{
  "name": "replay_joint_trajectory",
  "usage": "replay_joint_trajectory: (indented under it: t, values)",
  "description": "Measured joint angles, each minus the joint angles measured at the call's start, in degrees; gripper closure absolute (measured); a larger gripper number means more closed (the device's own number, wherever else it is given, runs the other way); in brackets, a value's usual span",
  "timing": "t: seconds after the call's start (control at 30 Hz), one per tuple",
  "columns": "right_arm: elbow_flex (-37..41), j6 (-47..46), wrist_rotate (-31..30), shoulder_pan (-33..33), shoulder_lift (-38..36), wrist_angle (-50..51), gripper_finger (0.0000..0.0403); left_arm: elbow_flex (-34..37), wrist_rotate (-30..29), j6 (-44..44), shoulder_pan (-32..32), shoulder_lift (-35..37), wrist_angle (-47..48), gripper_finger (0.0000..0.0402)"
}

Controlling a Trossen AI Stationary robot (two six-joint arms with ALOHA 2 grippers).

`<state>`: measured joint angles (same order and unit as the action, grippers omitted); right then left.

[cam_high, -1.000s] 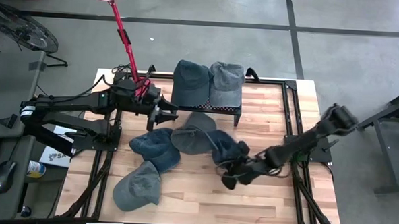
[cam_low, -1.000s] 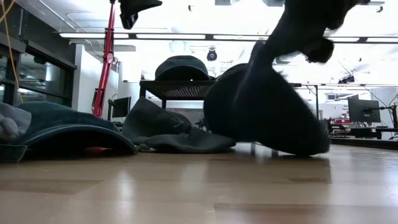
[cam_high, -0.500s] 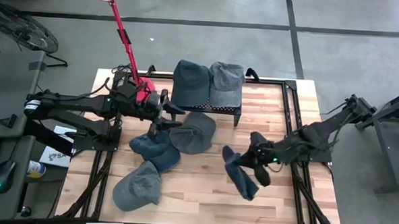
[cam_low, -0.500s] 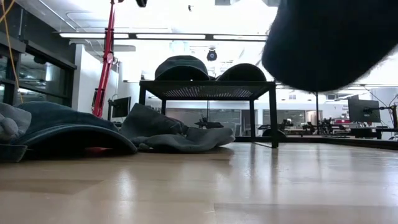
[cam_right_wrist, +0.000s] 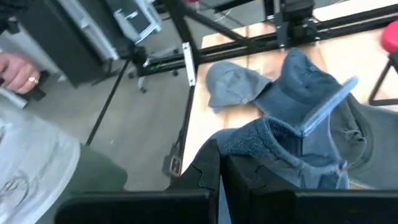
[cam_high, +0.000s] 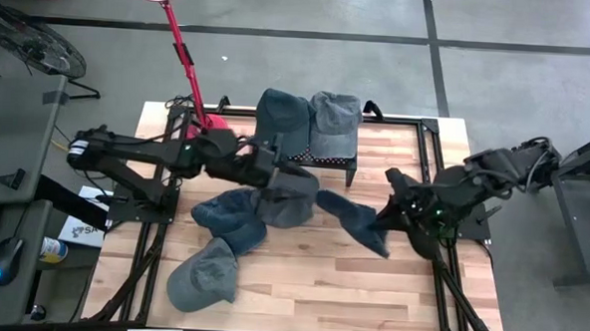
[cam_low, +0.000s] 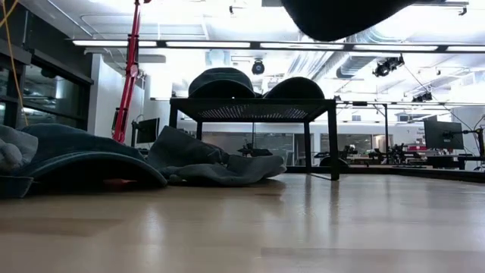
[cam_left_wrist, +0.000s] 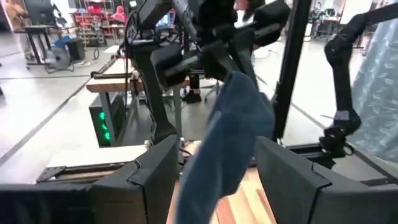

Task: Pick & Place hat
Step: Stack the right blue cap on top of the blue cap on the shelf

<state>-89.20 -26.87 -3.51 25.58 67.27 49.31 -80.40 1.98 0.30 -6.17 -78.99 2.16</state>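
A dark blue hat (cam_high: 355, 220) hangs from my right gripper (cam_high: 395, 208) above the table's right half; the low view shows its underside (cam_low: 341, 14) high off the wood. My right gripper (cam_right_wrist: 222, 167) is shut on it. My left gripper (cam_high: 280, 171) is open over the grey hat (cam_high: 292, 197) at the table's middle. In the left wrist view its fingers (cam_left_wrist: 155, 177) stand wide apart, and the blue hat (cam_left_wrist: 231, 140) hangs between them, untouched. Two hats (cam_high: 283, 120) (cam_high: 335, 121) sit crown up on the black rack (cam_high: 352, 171). My right gripper pinches the blue hat's fuzzy edge (cam_right_wrist: 244, 145) between its two shut fingers. It comes from the table's right side, slanting down. The hat is lifted clear and hangs slack below and to the left of the fingers (cam_high: 372, 234).
A blue hat (cam_high: 229, 219) and a grey hat (cam_high: 203, 273) lie on the table's near left. A red lamp stand (cam_high: 185, 61) rises at the far left. A person's hand (cam_right_wrist: 13, 67) and sleeve show beyond the table edge. Bare wood (cam_high: 310, 286) lies near the front.
My right gripper has carried the blue hat up off the table and toward the right and far edges; the hat now hangs clear. My left gripper has moved right from the rack's left end to above the grey hat at the middle.
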Motion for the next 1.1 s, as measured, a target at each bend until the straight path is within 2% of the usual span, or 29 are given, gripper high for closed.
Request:
replay_joint_trajectory:
  t: [0.23,0.47,0.57,0.9,1.1]
  values:
    - [-2.0,4.4,11.1,-3.1,0.2,2.9,0.0403,-17.4,2.5,1.3,0.2,-11.8,11.1,0.0193]
    - [-1.9,7.5,17.1,-6.0,0.7,4.1,0.0403,-29.6,7.2,1.0,0.1,-21.8,16.2,0.0193]
    - [-1.9,8.6,18.0,-6.7,0.9,5.1,0.0403,-32.0,8.1,1.0,0.1,-24.4,15.1,0.0193]
    - [-1.9,10.4,20.0,-6.9,1.0,4.8,0.0403,-32.4,8.2,-0.5,0.1,-26.6,14.1,0.0192]
    - [-1.8,11.9,20.1,-7.7,1.1,4.4,0.0403,-32.4,11.5,-2.1,0.1,-27.7,12.0,0.0192]
